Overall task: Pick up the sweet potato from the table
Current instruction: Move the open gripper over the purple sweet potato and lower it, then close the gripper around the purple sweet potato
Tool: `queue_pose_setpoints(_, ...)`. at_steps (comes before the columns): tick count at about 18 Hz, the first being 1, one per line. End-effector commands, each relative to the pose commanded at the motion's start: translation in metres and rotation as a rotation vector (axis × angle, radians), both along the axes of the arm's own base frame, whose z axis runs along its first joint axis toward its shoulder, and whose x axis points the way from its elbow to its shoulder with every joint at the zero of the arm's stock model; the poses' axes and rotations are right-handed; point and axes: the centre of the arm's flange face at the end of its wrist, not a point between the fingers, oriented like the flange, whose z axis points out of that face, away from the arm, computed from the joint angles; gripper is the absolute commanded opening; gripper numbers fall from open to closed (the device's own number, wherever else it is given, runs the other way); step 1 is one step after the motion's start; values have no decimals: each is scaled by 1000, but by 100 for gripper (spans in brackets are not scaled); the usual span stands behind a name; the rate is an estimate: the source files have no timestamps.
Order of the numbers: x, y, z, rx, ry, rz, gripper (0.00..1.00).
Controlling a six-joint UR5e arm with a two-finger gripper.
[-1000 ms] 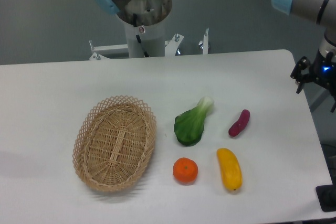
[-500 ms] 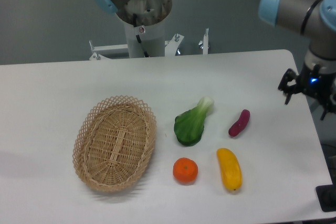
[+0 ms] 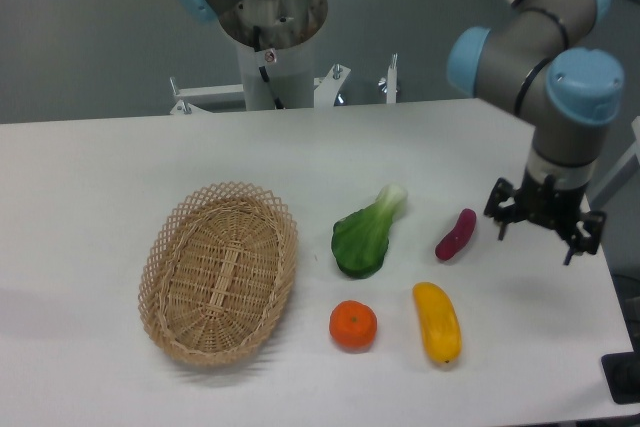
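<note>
Camera view: gripper (image 3: 545, 230) has swung in from the right edge of the frame and now hangs right of centre, just beside the sweet potato (image 3: 456, 234), on its right. Half a second back it was further right and higher; a second back it was barely in frame at the right edge. So this is the approach phase, closing on the target.

Fingers look spread fairly wide and hold nothing. Height above the table (image 3: 100, 167) is hard to judge from this angle; can't tell whether the tips are touching the surface.

Sweet potato lies flat on the table, right of centre, tilted with its upper end to the right. It hasn't moved across the three frames.

Also unmoved: bok choy (image 3: 366, 235) to its left, yellow fruit (image 3: 438, 322) below it, orange (image 3: 353, 326) lower centre, basket (image 3: 220, 272) at left.

Judgement: gripper needs to shift left over the tuber, align with its slant, then descend. Grasp not yet begun.
</note>
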Motion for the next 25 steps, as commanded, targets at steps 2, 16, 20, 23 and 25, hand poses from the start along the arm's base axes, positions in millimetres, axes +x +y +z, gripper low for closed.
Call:
queue_pose_setpoints(2,12,-6,-17,-16,-30,-12,100)
queue_pose_setpoints(16,58,-35,-72,-129,-25,-228,100)
queue_pose_setpoints(20,60,-36,-84,-131,-17,-242,100)
queue_pose_setpoints(23,60,-36,-87,-132,-21,-241,100)
queue_pose_setpoints(25,60,-36,-88,-132,-23,-241,100)
